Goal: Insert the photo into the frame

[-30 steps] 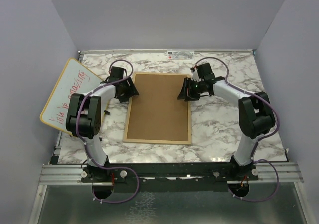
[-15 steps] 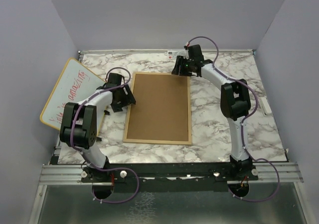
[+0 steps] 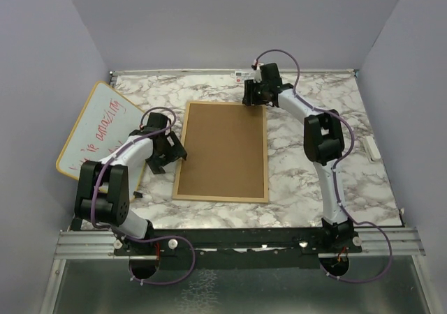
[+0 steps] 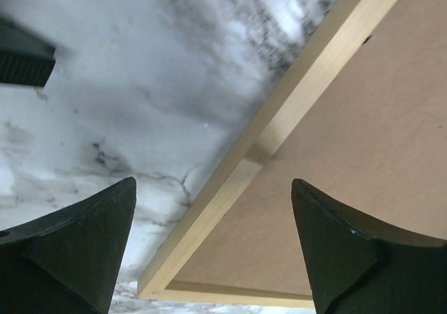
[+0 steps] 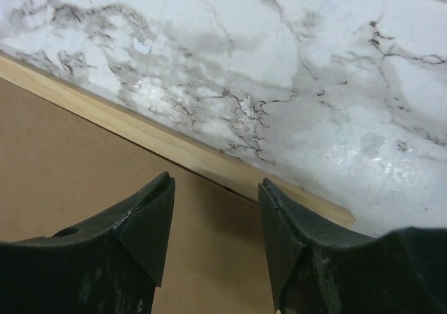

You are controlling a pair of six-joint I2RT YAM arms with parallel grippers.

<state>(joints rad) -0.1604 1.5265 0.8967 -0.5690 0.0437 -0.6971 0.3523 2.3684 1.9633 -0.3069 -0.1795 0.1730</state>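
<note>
Seen from above, the frame lies face down on the marble table, the brown backing board filling its wooden rim. The photo shows nowhere, so whether it already sits under the board cannot be told; if it does, only fastening and turning over appear to remain. The left gripper hangs at the frame's long side and the right gripper at its far corner. A whiteboard leans right beside the left gripper, while bare marble gives the right arm wide room on its outer side. In the left wrist view, the left gripper has its fingers spread wide and gripping nothing. Between them runs the pale frame rail, with the board under the inner finger and marble under the outer. In the right wrist view, the right gripper stands part open and empty, its fingers over the board. The rail crosses just ahead of the tips, and open marble lies beyond.
</note>
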